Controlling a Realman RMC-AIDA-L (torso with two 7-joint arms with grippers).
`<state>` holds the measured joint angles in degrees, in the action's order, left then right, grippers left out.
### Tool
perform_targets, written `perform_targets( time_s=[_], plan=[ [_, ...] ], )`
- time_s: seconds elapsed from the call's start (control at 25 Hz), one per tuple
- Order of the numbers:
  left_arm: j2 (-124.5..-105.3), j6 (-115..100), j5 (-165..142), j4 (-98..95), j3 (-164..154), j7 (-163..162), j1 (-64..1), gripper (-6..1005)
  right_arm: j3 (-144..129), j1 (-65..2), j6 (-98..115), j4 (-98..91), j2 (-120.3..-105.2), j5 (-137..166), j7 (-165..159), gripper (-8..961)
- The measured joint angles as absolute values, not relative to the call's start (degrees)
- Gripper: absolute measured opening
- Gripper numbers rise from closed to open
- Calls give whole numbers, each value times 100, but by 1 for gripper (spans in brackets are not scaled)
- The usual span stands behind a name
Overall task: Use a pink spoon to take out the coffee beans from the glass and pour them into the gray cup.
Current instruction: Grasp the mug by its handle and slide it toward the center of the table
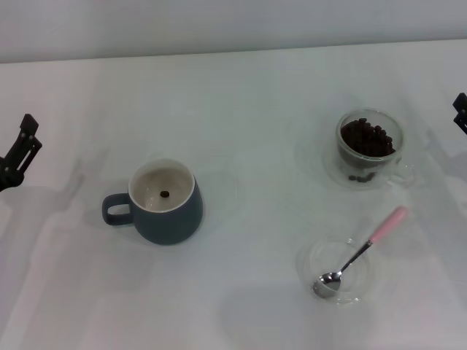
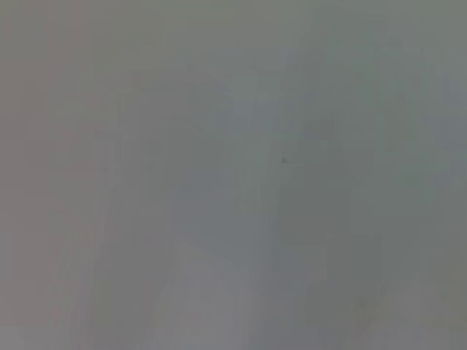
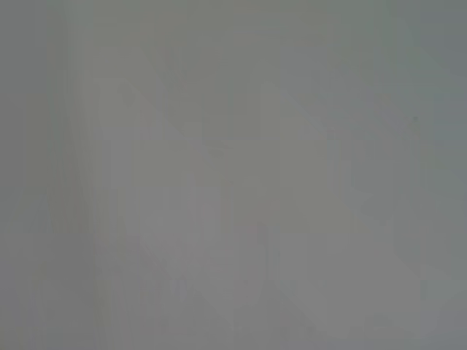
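Observation:
The gray cup [image 1: 167,204] stands left of centre on the white table, handle to the left, with a single coffee bean [image 1: 165,194] on its cream inside. At the right back, the glass [image 1: 369,146] holds a heap of coffee beans [image 1: 367,138]. The pink spoon [image 1: 363,250] lies near the front right, its metal bowl resting in a shallow clear dish [image 1: 340,272] and its pink handle pointing up and right over the rim. My left gripper [image 1: 17,155] is at the far left edge, well away from the cup. My right gripper [image 1: 460,111] peeks in at the far right edge. Both wrist views show only bare table.
The white table [image 1: 248,102] stretches between the cup and the glass. A pale wall edge runs along the back.

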<state>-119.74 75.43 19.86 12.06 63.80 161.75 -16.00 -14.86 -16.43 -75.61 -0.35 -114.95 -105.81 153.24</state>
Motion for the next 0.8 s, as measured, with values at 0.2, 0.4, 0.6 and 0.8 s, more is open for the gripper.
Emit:
perform_targets(
  time_s=[0.2, 0.4, 0.6, 0.8],
  plan=[
    [-11978, 7539, 1986, 1186, 6380, 16178, -1596, 892, -1485, -1674, -7558, -35, -11496, -10582, 15326, 866],
    [-11979, 7562, 1986, 1177, 6380, 16180, -1583, 893, -1485, -1679, -7562, -36, -11496, -10582, 15328, 865],
    [-11979, 7571, 1986, 1177, 6373, 16178, -1576, 893, -1485, -1660, -7558, -67, -11496, -10582, 15328, 865],
    [-11980, 7575, 1986, 1184, 6372, 16161, -1558, 892, -1485, -1648, -7558, -90, -11496, -10582, 15328, 865]
  ],
)
